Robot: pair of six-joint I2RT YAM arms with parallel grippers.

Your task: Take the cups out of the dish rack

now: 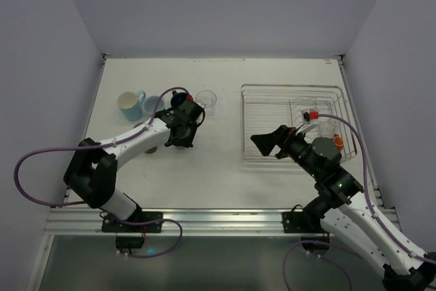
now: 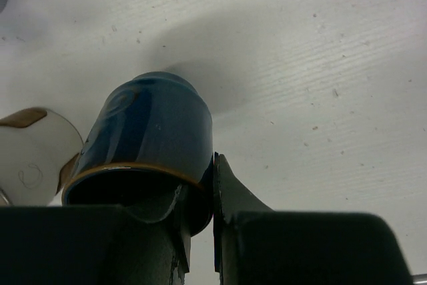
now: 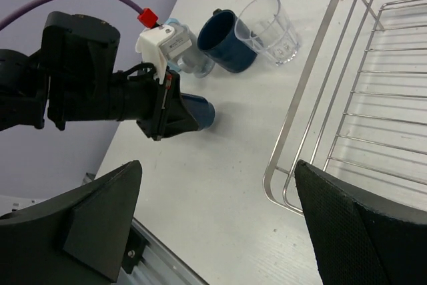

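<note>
Left tool (image 2: 213, 208) clenched on the rim of a dark navy cup (image 2: 150, 138), tipped sideways low at the surface (image 2: 320, 65). Right tool (image 3: 220, 225) spread wide, empty, at the dish rack (image 3: 313, 85) corner. Blue mug (image 1: 131, 105) and glass tumbler (image 1: 206, 102) already out. Orange item (image 1: 338, 142) in the rack, likely two cups left.

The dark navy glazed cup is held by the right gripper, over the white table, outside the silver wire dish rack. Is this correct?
No. The left gripper holds the dark navy glazed cup, as the left wrist view shows; the right gripper is open and empty. The rest is correct.
</note>
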